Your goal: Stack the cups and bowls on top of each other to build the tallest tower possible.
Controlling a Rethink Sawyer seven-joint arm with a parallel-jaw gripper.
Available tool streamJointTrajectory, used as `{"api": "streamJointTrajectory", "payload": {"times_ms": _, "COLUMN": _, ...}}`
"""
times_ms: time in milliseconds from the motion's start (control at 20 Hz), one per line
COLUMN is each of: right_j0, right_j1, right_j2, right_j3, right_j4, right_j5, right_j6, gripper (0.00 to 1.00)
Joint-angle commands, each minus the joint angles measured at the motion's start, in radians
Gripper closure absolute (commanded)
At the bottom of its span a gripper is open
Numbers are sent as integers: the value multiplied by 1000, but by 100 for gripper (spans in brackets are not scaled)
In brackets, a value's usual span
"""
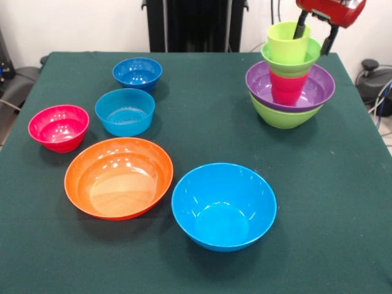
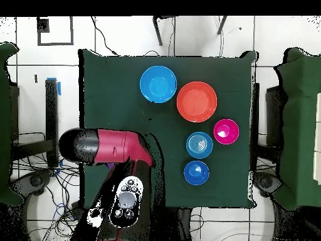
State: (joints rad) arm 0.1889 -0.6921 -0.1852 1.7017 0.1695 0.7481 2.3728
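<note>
The tower (image 1: 288,92) stands at the table's back right in the front view. A large lime-green bowl (image 1: 283,117) holds a purple bowl (image 1: 315,89), a red cup (image 1: 286,86), a small lime-green bowl (image 1: 303,63) and a lime-green cup (image 1: 286,40) on top. My gripper (image 1: 313,43) hangs over the tower's right side, open. One black finger (image 1: 301,26) is at the top cup's right rim and the other is outside the small bowl. In the overhead view my arm (image 2: 116,147) hides the tower.
Loose bowls lie on the green table (image 1: 208,116): dark blue (image 1: 137,73), small light blue (image 1: 125,111), pink-red (image 1: 58,127), large orange (image 1: 119,177) and large light blue (image 1: 223,205). From overhead they sit right of the arm, from dark blue (image 2: 196,172) to large light blue (image 2: 158,83).
</note>
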Motion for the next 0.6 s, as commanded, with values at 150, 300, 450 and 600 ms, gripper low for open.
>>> {"api": "streamJointTrajectory", "payload": {"times_ms": 150, "right_j0": -13, "right_j1": -70, "right_j2": 56, "right_j3": -63, "right_j4": -39, "right_j5": 228, "right_j6": 25, "gripper": 0}}
{"api": "streamJointTrajectory", "payload": {"times_ms": 300, "right_j0": -17, "right_j1": -86, "right_j2": 58, "right_j3": -87, "right_j4": -41, "right_j5": 272, "right_j6": 26, "gripper": 0}}
{"api": "streamJointTrajectory", "payload": {"times_ms": 450, "right_j0": -19, "right_j1": -92, "right_j2": 57, "right_j3": -116, "right_j4": -46, "right_j5": 294, "right_j6": 30, "gripper": 0}}
{"api": "streamJointTrajectory", "payload": {"times_ms": 600, "right_j0": -28, "right_j1": -80, "right_j2": 64, "right_j3": -142, "right_j4": -42, "right_j5": 302, "right_j6": 32, "gripper": 0}}
